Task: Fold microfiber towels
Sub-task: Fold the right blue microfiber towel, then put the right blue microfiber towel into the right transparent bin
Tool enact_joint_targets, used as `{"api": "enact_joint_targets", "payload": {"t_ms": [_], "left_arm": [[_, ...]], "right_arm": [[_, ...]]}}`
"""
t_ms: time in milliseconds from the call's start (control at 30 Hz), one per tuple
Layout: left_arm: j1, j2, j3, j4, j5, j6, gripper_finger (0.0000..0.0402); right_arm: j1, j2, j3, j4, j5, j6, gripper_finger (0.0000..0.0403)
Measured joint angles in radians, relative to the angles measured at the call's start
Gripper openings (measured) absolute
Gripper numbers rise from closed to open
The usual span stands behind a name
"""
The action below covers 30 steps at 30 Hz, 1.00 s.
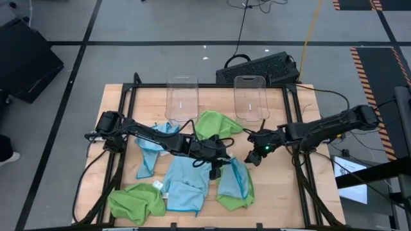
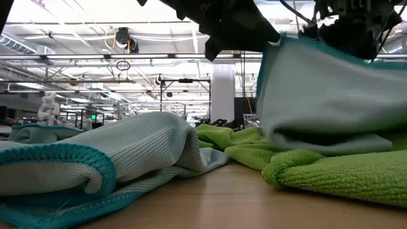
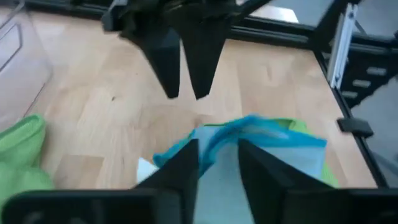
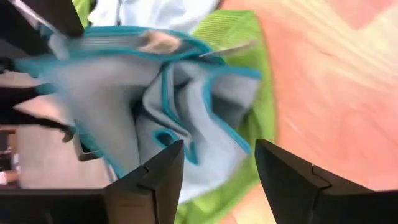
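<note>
A light blue towel [image 1: 235, 183] lies bunched on a lime green towel [image 1: 239, 201] at the table's near right. One edge of the blue towel is raised [image 2: 318, 95]. My left gripper [image 1: 217, 165] reaches across the table to that towel and is opening around its edge. My right gripper [image 1: 254, 156] hangs open just right of it, above bare wood, with nothing between its fingers [image 4: 217, 149]. The towel [image 4: 124, 93] shows beyond them. My left gripper has the light blue towel's teal-hemmed edge [image 3: 219, 138] between its two fingers, coming at it slanting down from the table's left. The edge stands raised at the fingers while the rest of the towel rests on the green towel [image 2: 343, 178]. One layer or several, I cannot tell.
More towels lie about: lime green [image 1: 215, 123] at the middle far side, light blue [image 1: 153, 151] at the left, light blue [image 1: 185, 187] and lime green [image 1: 136, 202] near the front. Two clear bins [image 1: 182, 96] [image 1: 250, 96] stand at the far edge. Bare wood lies at the right.
</note>
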Motion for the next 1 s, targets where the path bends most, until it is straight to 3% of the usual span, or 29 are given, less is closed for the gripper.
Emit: {"api": "enact_joint_targets", "payload": {"t_ms": [200,367,667,1000], "left_arm": [[-0.022,0.0,0.0,-0.002,-0.039,-0.168,0.022],[-0.051,0.0,0.0,-0.013,-0.044,-0.342,0.0256],[-0.12,0.0,0.0,-0.19,-0.118,-0.614,0.0237],[-0.136,0.0,0.0,-0.36,-0.108,-0.822,0.0203]], "right_arm": [[0.025,-0.076,0.0,-0.131,0.049,0.001,0.0192],[0.059,-0.102,0.0,-0.174,0.058,0.007,0.0192],[0.108,-0.104,0.0,-0.178,0.086,0.02,0.0192],[0.111,-0.104,0.0,-0.178,0.109,0.004,0.0192]]}}
